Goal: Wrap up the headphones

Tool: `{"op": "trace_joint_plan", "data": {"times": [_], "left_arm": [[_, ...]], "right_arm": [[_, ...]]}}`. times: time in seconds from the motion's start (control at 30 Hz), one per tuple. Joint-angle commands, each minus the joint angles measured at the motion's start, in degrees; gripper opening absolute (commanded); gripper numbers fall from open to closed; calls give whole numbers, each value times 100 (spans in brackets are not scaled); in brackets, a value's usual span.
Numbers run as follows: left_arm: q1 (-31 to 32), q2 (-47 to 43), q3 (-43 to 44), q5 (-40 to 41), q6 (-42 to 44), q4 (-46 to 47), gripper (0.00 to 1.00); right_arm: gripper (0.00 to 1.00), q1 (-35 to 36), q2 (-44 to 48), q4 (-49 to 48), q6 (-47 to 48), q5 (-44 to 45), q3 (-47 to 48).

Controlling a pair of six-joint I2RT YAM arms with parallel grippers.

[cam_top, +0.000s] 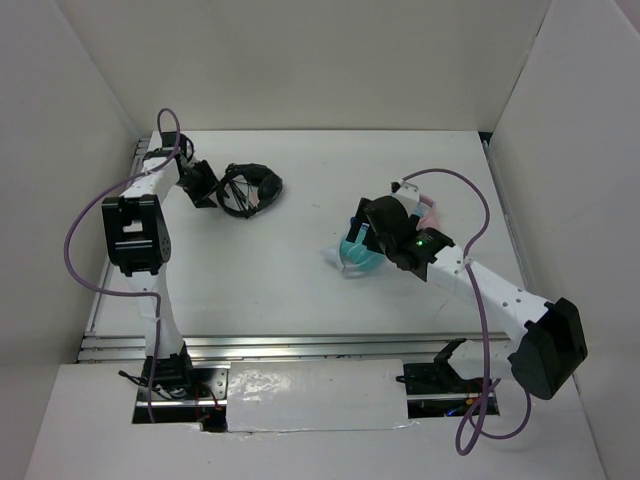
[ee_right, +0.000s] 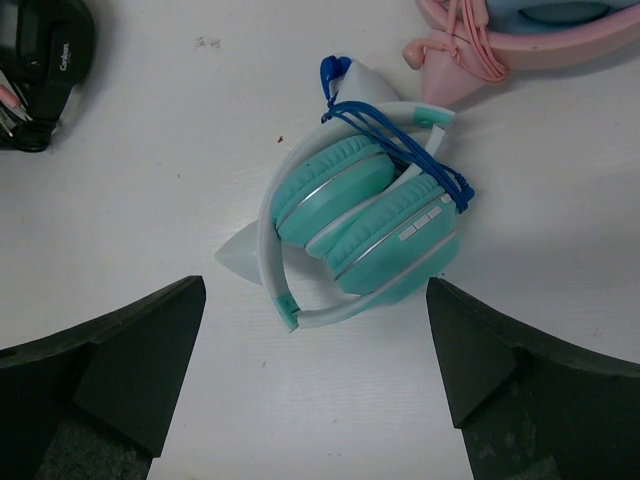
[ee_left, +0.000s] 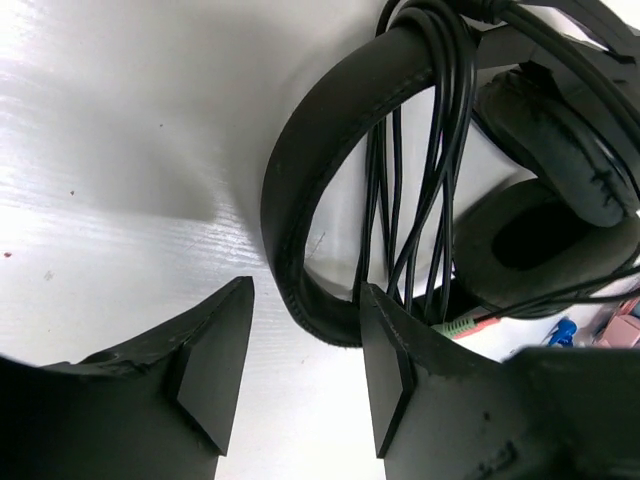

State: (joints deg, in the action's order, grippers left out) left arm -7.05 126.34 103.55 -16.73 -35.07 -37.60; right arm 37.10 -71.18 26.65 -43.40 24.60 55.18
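While the left gripper point(ee_left: 305, 372) hangs with jaws spread, the headphones point(ee_left: 300, 190) lie just beyond its fingertips, far left on the table point(cam_top: 300, 290). The cable point(ee_left: 432, 160) is looped loosely over the headband, so a careless close could snag and unwind it. The right gripper point(ee_right: 315, 370), also spread, hovers over the teal headphones point(ee_right: 365, 215).

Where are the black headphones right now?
In the top view the black headphones lie at the far left of the table, just beyond the left gripper, well apart from the teal headphones on the right side.
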Motion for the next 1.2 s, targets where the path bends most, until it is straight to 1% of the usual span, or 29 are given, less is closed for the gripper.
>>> {"op": "trace_joint_plan", "data": {"times": [0.0,0.1,0.17,0.2,0.23,0.3,0.37,0.4,0.5,0.53,0.6,0.67,0.7,0.73,0.77,0.8,0.83,0.87,0.9,0.93,1.0,1.03,1.07,1.13,1.17], "left_arm": [[-42,-618,201,134,150,-133,60],[-42,-1031,105,240,228,-168,62],[-42,-1391,-44,381,237,-177,64],[-42,-1524,-106,416,229,-90,67],[-51,-1638,-220,469,203,-28,73],[-42,-1928,-256,443,193,69,79],[-16,-2043,-108,312,281,78,94],[28,-2070,-46,267,351,43,99],[212,-2368,-36,126,711,165,99],[326,-2656,-271,135,738,479,99],[397,-2982,-658,100,799,692,99],[563,-3684,-1071,563,669,833,99],[651,-4026,-1683,949,538,869,99],[948,-4813,-2063,1387,423,1130,99],[1029,-5221,-2484,2140,144,1272,99],[1117,-5660,-3289,2339,54,1412,99],[1222,-6465,-3628,2446,-52,1553,99],[1258,-6839,-3997,2638,-348,1607,99],[1302,-7217,-4661,2692,-473,1659,99],[1346,-7821,-4912,2693,-561,1677,99],[1381,-8273,-5430,2806,-843,1380,99],[1434,-8580,-5520,2929,-948,1205,99],[1443,-8670,-5651,3052,-1071,916,99],[1461,-8776,-5557,3648,-1107,520,99],[1469,-8741,-5277,3859,-1307,256,99]], "right_arm": [[100,34,288,-72,121,115,239],[100,51,464,-64,138,115,222],[100,60,561,-55,147,133,204],[100,78,596,-64,165,133,195],[100,78,657,-64,174,141,160],[100,78,701,-90,191,159,134],[100,78,719,-99,235,159,116],[100,78,702,-90,261,177,116],[100,78,649,-90,411,229,160],[100,69,684,-108,454,264,143],[100,69,780,-186,490,273,73],[100,25,929,-414,516,256,-146],[100,8,1122,-459,516,256,-217],[100,-19,1228,-564,508,230,-288],[100,-97,1490,-617,516,221,-454],[100,-133,1632,-670,534,177,-542],[100,-168,1773,-792,551,125,-787],[100,-229,2070,-846,491,141,-902],[100,-299,2212,-898,429,150,-1034],[100,-352,2361,-916,402,89,-1166],[100,-431,2731,-925,350,71,-1439],[100,-432,2854,-925,306,115,-1622],[100,-449,3099,-934,314,98,-1703],[100,-476,3328,-803,122,255,-1930],[100,-493,3495,-741,69,291,-1984]]}}
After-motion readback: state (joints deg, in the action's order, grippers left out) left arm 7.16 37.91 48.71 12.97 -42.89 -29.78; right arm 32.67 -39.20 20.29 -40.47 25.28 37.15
